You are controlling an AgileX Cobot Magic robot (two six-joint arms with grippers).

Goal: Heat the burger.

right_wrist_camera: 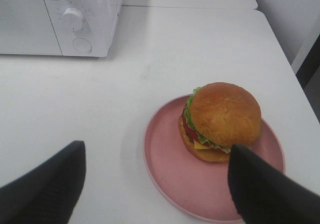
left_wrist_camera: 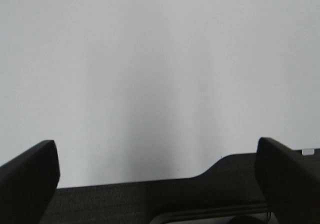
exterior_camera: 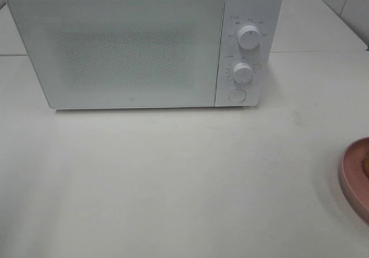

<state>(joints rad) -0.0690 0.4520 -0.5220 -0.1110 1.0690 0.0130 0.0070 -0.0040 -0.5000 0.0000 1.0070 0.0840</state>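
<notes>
The burger (right_wrist_camera: 222,121), with a golden-brown bun, green lettuce, tomato and cheese, sits upright on a round pink plate (right_wrist_camera: 170,169) on the white table. My right gripper (right_wrist_camera: 155,184) hovers above and short of the plate, open, with nothing between its black fingers (right_wrist_camera: 45,189). The white microwave (exterior_camera: 144,45) stands at the back of the table with its door closed. In the exterior high view only the plate's rim (exterior_camera: 353,180) shows, at the right edge, and neither arm appears. My left gripper (left_wrist_camera: 157,179) is open and empty over a plain white surface.
The microwave's control panel carries two round knobs (exterior_camera: 249,37) and a round button (exterior_camera: 236,95) on its right side. A table seam runs behind the microwave, and a wall (right_wrist_camera: 290,9) rises past the table's right edge.
</notes>
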